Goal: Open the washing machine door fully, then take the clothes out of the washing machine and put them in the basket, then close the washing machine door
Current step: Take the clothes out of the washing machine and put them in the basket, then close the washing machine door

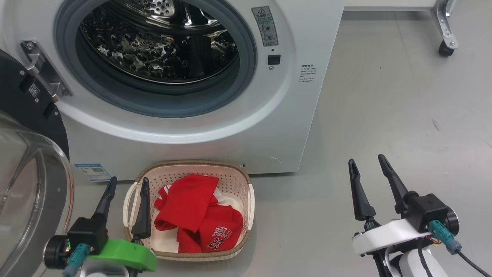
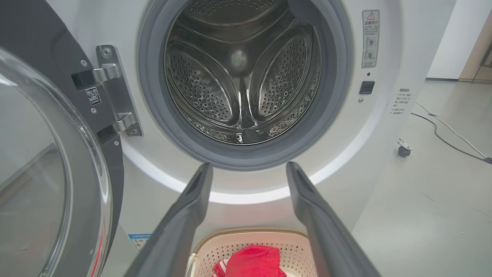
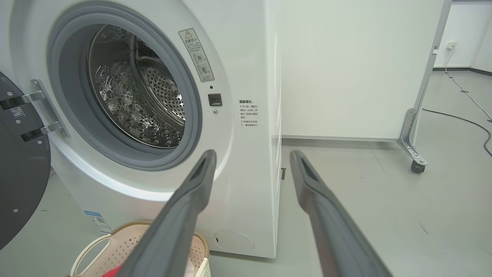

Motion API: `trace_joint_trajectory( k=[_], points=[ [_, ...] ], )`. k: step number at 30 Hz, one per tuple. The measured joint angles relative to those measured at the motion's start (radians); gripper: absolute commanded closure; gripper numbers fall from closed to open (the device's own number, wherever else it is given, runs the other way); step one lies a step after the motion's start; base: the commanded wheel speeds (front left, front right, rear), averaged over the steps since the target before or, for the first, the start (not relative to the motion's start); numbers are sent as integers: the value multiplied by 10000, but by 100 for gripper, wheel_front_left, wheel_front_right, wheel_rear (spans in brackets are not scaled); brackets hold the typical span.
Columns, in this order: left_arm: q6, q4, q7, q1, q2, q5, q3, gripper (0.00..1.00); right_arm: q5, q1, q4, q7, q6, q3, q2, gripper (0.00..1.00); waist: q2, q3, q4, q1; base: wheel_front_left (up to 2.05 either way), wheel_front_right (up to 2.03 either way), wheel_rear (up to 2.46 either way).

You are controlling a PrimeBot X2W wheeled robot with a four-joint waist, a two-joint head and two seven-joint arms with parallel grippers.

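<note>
Item 1, washing machine (image 1: 215,127): one, white, ahead of both grippers. Its one steel drum (image 1: 153,54) looks bare, so unloading seems finished and shutting the door is judged the step in hand. Item 2, washing machine door (image 1: 27,111): one, black with a clear glass bowl. It is swung wide on one hinge (image 1: 44,67) and stands just to the left of the left gripper (image 1: 129,179). Handling advice: push from the door's outer face near its free edge, far from the hinge, and follow its arc rightward to the opening. Keep the fingers off the glass bowl and out of the grey gasket, and press until the catch meets the one latch socket (image 1: 273,59). Item 3, basket (image 1: 192,165): one, cream, with two white handles. It sits just right of the left gripper, well left of the right gripper (image 1: 366,159) and low beneath the opening, so watch that the door's lower rim clears it. Item 4, clothes (image 1: 200,215): a red heap inside the basket. It looks like two pieces, one lettered "BULLS 23", though the count is uncertain. Item 5, grippers: two, each with two dark fingers spread wide and holding nothing. Item 6, blue label (image 1: 92,171): one, just ahead of the left fingertips.
</note>
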Motion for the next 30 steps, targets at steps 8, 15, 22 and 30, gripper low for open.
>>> trace_joint_trajectory(
  k=[8, 15, 22, 30],
  points=[
    [54, -328, 0, 848, 4, 67, -125, 0, -2, 539, 0, 0, -56, 29, 23, 0, 0, -535, -25, 0, 0, 0, 0],
    [82, -598, 2, 1392, 8, 77, -328, 0, 0, 956, 4, 0, -65, 35, 42, 0, 0, -937, -80, 0, 0, 0, 0],
    [182, -965, 94, 1891, 19, 104, -322, 0, 0, 1321, -12, 0, -132, 27, 58, 0, 0, -1196, -118, 0, 0, 0, 0],
    [276, -1365, 190, 2045, 25, 157, -337, 0, 2, 1340, -48, 0, -207, 75, 84, 0, 0, -1248, -189, 0, 0, 0, 0]
  ],
)
